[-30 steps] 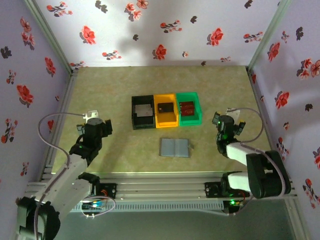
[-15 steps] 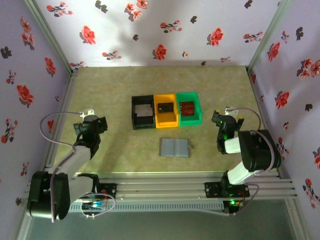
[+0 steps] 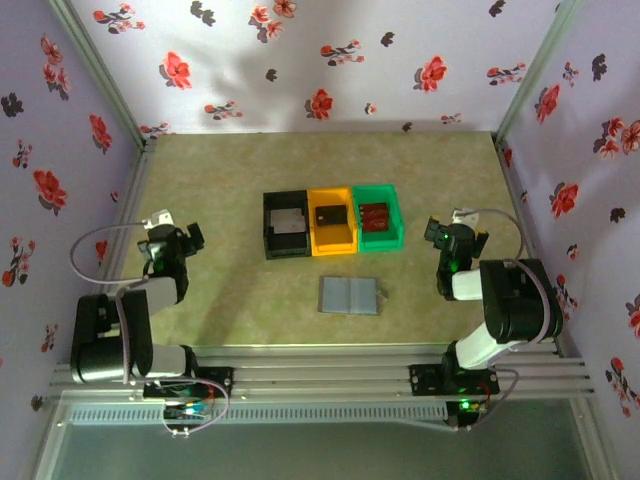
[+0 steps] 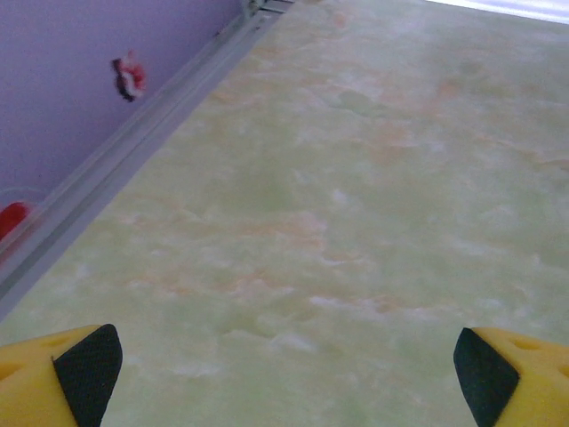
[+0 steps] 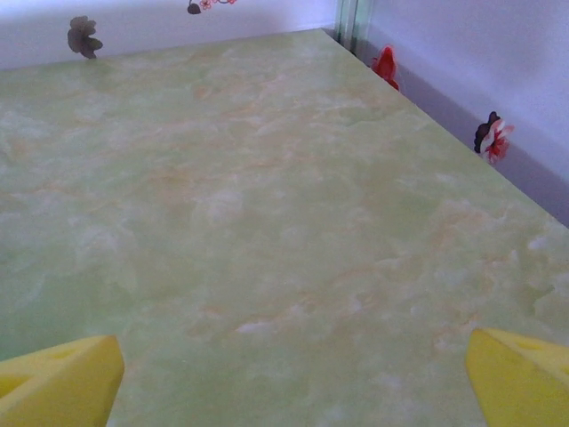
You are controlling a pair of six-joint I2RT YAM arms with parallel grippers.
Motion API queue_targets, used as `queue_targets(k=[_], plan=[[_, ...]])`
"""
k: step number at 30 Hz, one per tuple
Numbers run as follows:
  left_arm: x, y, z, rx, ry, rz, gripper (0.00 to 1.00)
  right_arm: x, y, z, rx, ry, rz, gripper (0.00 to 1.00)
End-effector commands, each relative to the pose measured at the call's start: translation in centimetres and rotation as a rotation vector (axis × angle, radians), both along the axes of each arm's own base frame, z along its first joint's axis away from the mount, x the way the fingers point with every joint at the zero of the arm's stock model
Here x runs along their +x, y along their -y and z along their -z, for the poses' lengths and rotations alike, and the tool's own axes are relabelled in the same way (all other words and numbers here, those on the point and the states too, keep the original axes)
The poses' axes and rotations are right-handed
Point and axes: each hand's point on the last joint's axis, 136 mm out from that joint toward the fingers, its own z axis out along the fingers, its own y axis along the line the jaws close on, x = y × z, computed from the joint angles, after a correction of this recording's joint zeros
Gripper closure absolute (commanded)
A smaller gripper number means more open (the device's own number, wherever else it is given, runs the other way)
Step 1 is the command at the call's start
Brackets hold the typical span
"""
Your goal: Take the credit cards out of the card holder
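Seen from above, the left gripper has shifted a little to the left and the right one has barely moved over the last second. The left end effector [image 3: 166, 236] now sits well left of the card holder [image 3: 349, 296] and the right end effector [image 3: 456, 236] well right of it, both released wide and holding nothing. The card holder lies flat on the tabletop [image 3: 220, 180]. Credit cards [image 3: 375, 214] rest in the black bin [image 3: 266, 226], orange bin [image 3: 333, 244] and green bin [image 3: 382, 241] just beyond it. We judge the task finished and the arms parking

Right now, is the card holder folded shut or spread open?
Spread open: the card holder lies flat, its two grey panels side by side, a crease between them.
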Motion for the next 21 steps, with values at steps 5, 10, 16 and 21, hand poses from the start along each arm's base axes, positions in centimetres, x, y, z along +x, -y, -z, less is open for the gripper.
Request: queue_targets(k=[5, 10, 16, 21], plan=[[3.0, 3.3, -0.3, 0.034, 0.073, 0.217, 0.00, 0.5, 0.2, -0.8, 0.022, 0.027, 0.010, 0.01], [3.2, 4.3, -0.2, 0.072, 0.070, 0.232, 0.00, 0.5, 0.2, -0.8, 0.022, 0.025, 0.010, 0.01], [3.0, 4.6, -0.4, 0.131, 0.077, 0.228, 0.00, 0.4, 0.2, -0.8, 0.023, 0.028, 0.010, 0.01], [2.9, 4.9, -0.5, 0.143, 0.083, 0.240, 0.00, 0.5, 0.1, -0.8, 0.022, 0.027, 0.008, 0.01]])
